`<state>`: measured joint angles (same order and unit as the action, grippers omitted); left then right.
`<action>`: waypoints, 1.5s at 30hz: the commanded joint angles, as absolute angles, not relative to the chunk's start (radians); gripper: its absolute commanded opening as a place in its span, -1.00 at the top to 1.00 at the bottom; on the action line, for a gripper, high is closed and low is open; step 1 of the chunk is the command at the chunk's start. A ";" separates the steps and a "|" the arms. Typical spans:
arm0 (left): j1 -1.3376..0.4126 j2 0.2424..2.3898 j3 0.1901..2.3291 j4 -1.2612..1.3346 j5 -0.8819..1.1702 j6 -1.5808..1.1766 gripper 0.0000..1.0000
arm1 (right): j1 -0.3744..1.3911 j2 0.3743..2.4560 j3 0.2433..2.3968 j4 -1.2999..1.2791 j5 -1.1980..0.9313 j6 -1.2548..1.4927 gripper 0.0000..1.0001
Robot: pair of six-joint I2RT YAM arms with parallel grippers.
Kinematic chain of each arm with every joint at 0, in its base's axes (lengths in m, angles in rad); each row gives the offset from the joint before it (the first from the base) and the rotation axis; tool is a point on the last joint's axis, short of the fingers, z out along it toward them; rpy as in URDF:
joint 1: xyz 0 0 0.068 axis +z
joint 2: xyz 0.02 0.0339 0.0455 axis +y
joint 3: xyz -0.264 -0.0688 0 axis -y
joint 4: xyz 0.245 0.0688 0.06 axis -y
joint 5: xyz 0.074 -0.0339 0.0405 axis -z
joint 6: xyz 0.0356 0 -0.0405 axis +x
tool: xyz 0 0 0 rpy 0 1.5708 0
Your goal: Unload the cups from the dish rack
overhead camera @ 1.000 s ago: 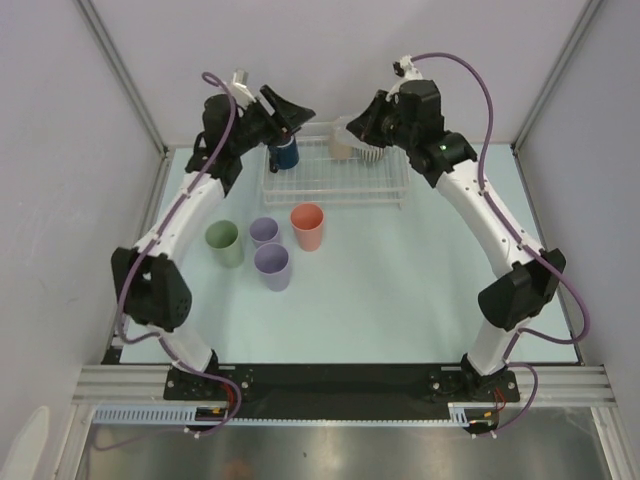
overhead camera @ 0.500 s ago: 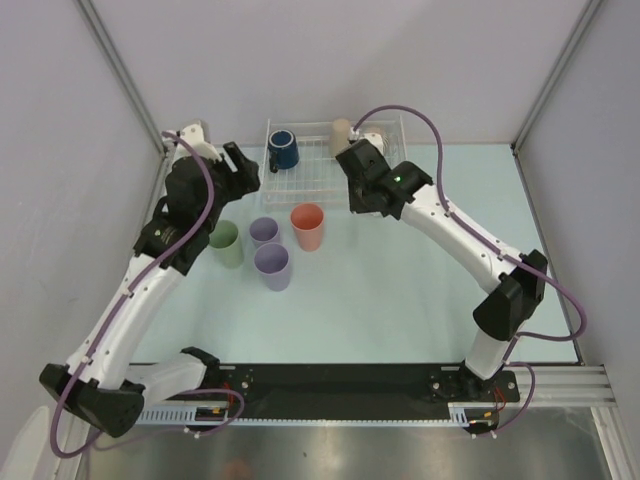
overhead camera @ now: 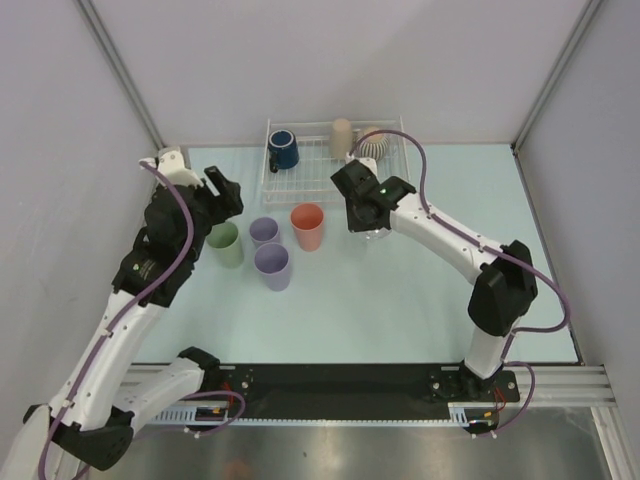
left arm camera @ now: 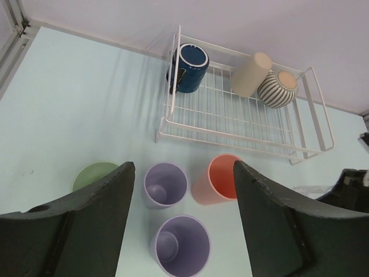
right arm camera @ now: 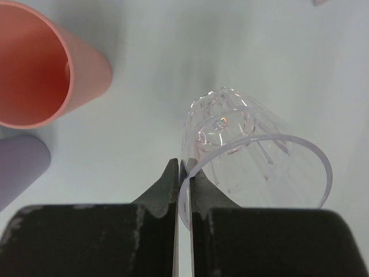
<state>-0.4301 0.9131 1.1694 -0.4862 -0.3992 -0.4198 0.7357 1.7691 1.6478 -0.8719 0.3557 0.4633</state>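
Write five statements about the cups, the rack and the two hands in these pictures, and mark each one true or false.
1. The white wire dish rack holds three cups: a navy mug, a tan tumbler and a ribbed beige mug. True.
2. The right hand pinches the rim of the clear plastic tumbler. True.
3. The left hand is shut on a cup. False: it is open and holds nothing.
4. The salmon-pink tumbler lies inside the rack. False: it stands upright on the pale table, in front of the rack.
5. Two lavender tumblers stand on the table. True.
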 commanded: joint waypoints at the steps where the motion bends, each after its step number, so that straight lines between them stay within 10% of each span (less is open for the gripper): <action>1: -0.437 0.881 1.144 -0.498 -0.403 -0.436 -0.49 | 0.733 1.827 1.684 -0.815 0.330 0.471 1.00; 31: -0.439 0.888 1.152 -0.580 -0.419 -0.448 -0.48 | 0.657 2.214 1.997 -0.954 0.202 0.439 1.00; 45: -0.439 0.926 1.151 -0.561 -0.399 -0.446 -0.51 | 0.670 2.105 2.080 -0.959 0.278 0.434 0.29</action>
